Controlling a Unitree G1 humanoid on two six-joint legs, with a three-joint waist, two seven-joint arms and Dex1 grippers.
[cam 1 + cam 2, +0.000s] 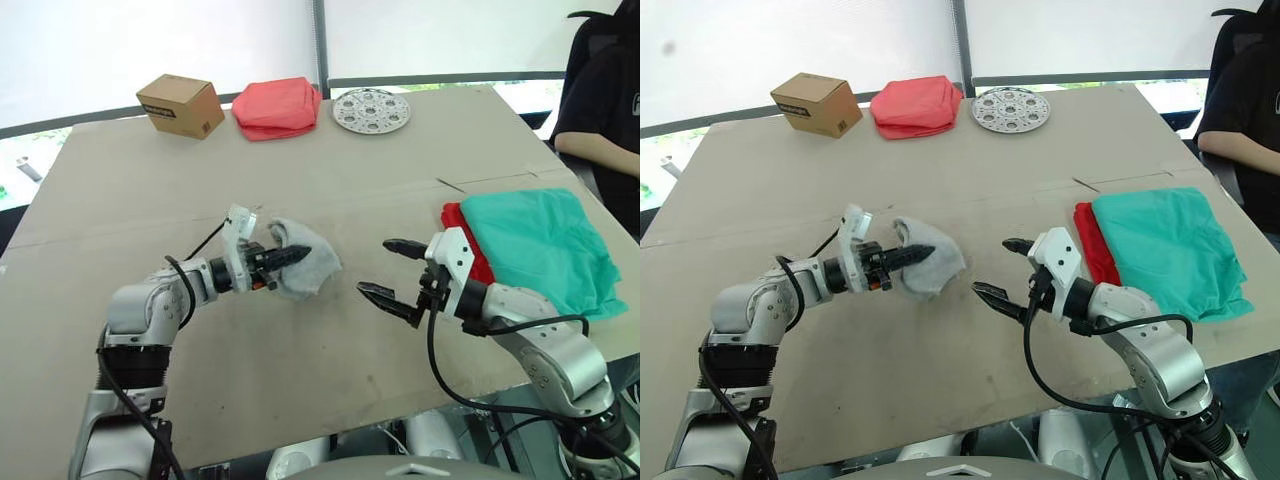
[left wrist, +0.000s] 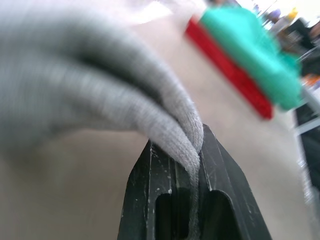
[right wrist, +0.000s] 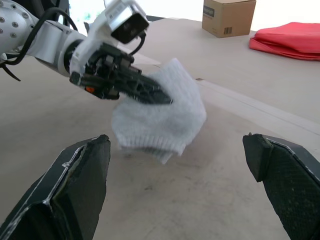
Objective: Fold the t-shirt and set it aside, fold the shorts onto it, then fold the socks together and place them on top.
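Spreading across nearly the whole scene is the bench [image 1: 330,190], a wide tan sheet of board with a crease running across its middle and a pale translucent wall behind its far edge. At the robot's far right a person in a black top [image 1: 605,100] sits beside the bench. On the right side of the bench lie the shorts [image 1: 540,245], folded teal and resting on top of the t-shirt [image 1: 462,240], whose red edge shows along the side nearest the middle. Along the far edge sit a folded salmon-pink cloth [image 1: 278,107], a brown cardboard box [image 1: 180,105] to its left and a round white perforated disc [image 1: 371,110] to its right. Near the middle of the bench the left tool [image 1: 295,256] is clamped tight on the socks [image 1: 312,262], a bunched grey knit bundle pinched between its two black fingers [image 2: 150,190] and hanging from them. The right tool [image 1: 392,270] hovers close beside the socks with its fingers spread wide, gripping nothing, between the socks and the clothing pile.
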